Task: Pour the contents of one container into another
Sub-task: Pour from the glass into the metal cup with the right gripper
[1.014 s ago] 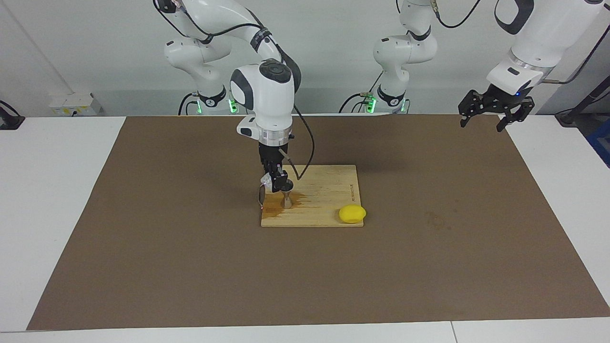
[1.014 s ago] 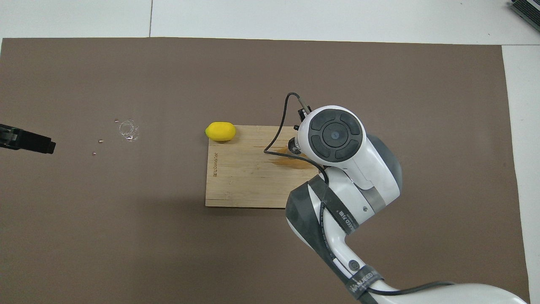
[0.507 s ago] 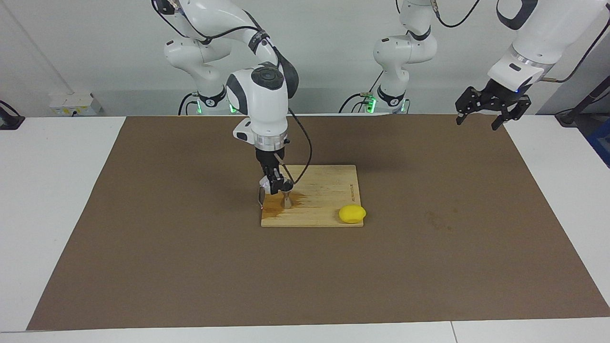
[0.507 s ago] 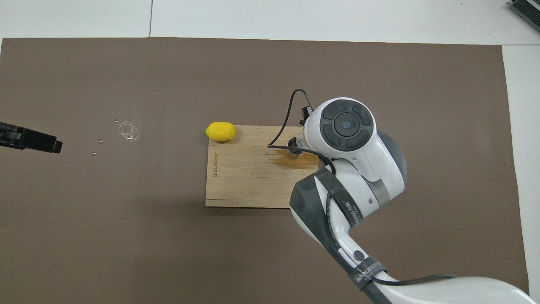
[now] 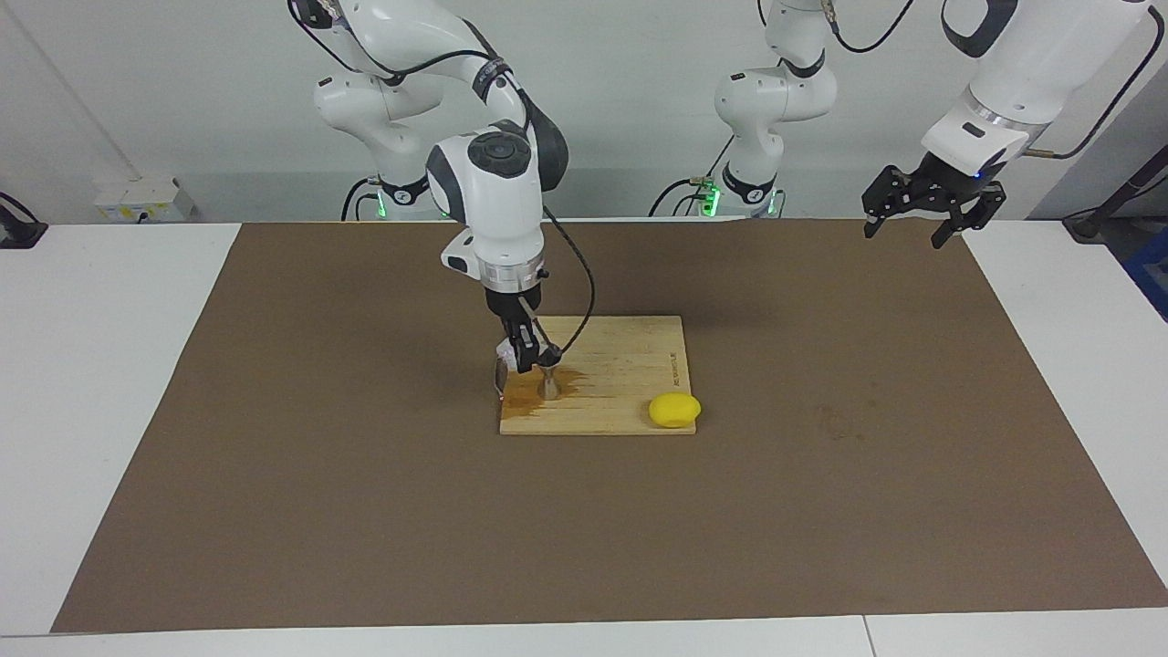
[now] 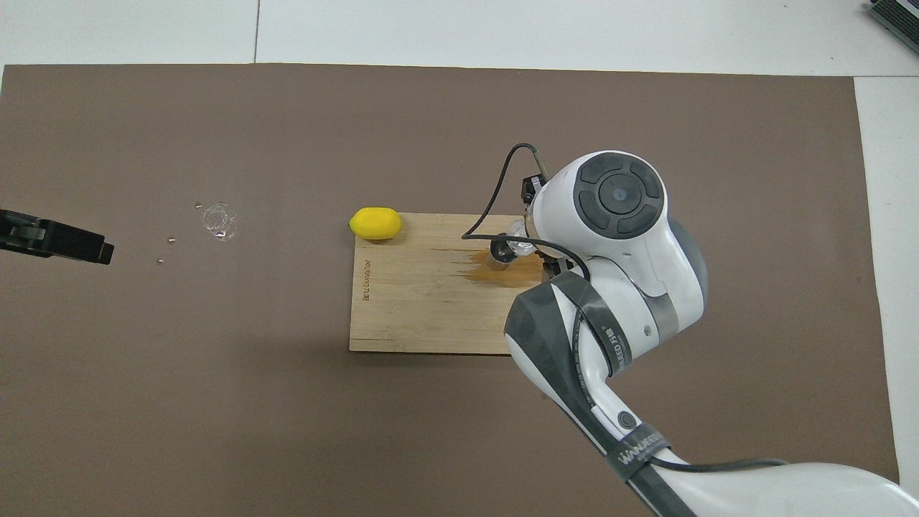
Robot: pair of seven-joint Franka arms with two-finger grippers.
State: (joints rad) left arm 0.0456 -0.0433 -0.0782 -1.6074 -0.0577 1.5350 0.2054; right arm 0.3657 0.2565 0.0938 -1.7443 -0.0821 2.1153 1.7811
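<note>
At the middle of the facing view, the right gripper (image 5: pixel 527 358) hangs low over the board (image 5: pixel 639 347), its fingers closed on the glass (image 5: pixel 503 365). It holds the glass tipped on its side, just above and beside the jigger (image 5: pixel 549 384). The jigger stands upright on the board, at the end toward the right arm. Seen from overhead, the glass (image 6: pixel 518 245) shows at the edge of the arm's wrist, its mouth turned toward the jigger (image 6: pixel 499 253).

A brown puddle (image 5: pixel 522 395) lies on the wood around the jigger's foot, so some of the liquid has probably missed the cup. How full the jigger is cannot be made out.

The pour looks well under way. To do it well, the lip of the glass should sit right over the jigger's small mouth, close above it. The tilt should grow slowly so that the stream stays thin. The jigger is narrow and stands on wet wood, so a touch from the glass or a finger could slide or topple it.

A lemon (image 5: pixel 674 410) rests at the board's lower corner, well apart from the pour. The left gripper (image 5: pixel 922 205) waits with its fingers spread in the upper part of that view, over the mat's edge (image 5: pixel 821 228).
</note>
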